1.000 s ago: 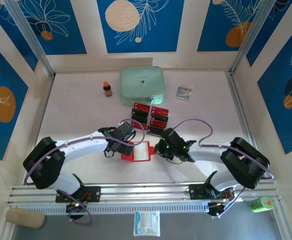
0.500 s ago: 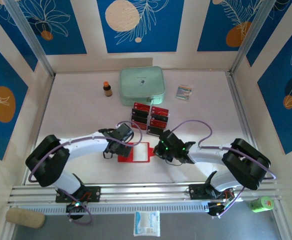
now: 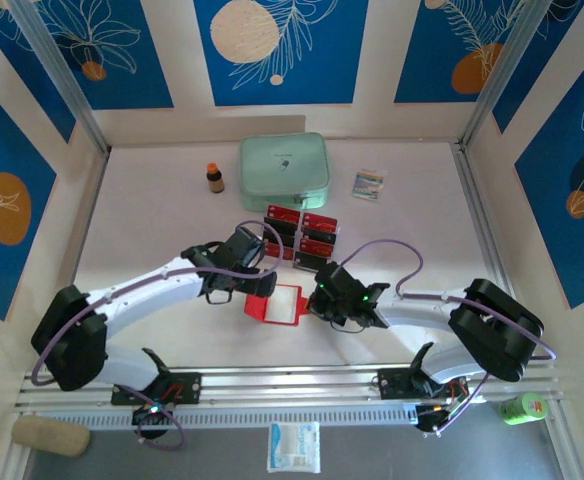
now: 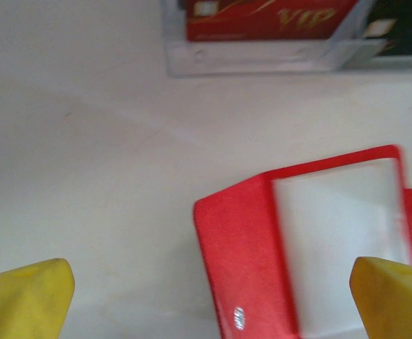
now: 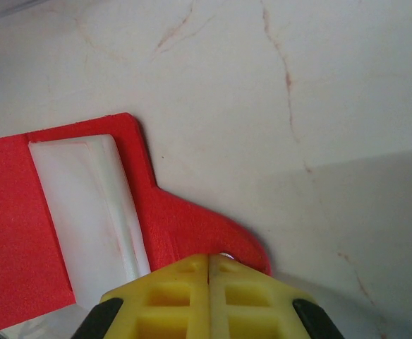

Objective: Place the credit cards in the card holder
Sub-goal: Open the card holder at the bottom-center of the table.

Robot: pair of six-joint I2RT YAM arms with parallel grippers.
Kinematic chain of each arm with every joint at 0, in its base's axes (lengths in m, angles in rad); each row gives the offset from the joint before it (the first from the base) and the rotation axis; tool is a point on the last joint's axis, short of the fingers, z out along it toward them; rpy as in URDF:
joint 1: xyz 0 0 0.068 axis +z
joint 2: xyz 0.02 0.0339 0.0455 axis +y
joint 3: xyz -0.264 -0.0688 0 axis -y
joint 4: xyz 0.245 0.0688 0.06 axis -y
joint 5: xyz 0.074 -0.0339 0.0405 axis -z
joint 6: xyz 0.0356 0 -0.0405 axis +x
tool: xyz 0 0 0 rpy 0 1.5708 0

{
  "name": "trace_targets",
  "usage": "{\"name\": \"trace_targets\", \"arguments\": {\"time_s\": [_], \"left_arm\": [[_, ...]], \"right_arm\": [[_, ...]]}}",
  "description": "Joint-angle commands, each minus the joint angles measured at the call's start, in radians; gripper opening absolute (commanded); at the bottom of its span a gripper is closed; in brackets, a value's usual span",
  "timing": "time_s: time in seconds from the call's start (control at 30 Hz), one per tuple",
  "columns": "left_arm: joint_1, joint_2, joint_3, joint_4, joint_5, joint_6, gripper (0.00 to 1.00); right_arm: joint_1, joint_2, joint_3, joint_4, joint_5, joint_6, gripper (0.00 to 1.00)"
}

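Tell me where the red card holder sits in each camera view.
Top external: holder just below centre.
Left wrist: holder lower right, lying open.
Right wrist: holder lower left, tab in the shut right claw.
Shared landmark: its pale pocket, edged in red.
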Motion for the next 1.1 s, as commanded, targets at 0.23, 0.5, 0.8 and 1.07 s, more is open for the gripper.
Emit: {"name": "trace_targets", "arguments": {"time_s": [0.23,0.5,0.8,1.07], "left_arm": [[0.004,-0.094,-0.037,0.281,0.41,-0.288,1.0],[0.005,-0.107,-0.166,0.382,0.438,-0.36,1.0],[0.012,-0.113,-0.27,0.363,0.304,-0.247,1.0],[0.024,-0.028,-0.306,0.433,0.262,-0.142,1.0]], "right_arm": [[0.004,-0.011,0.019,-0.024,0.023,0.009,0.04],[0.0,0.001,0.021,-0.019,0.019,0.012,0.04],[-0.039,0.024,0.023,-0.015,0.006,0.003,0.04],[-0.085,0.057,0.02,0.009,-0.024,-0.013,0.03]]}}
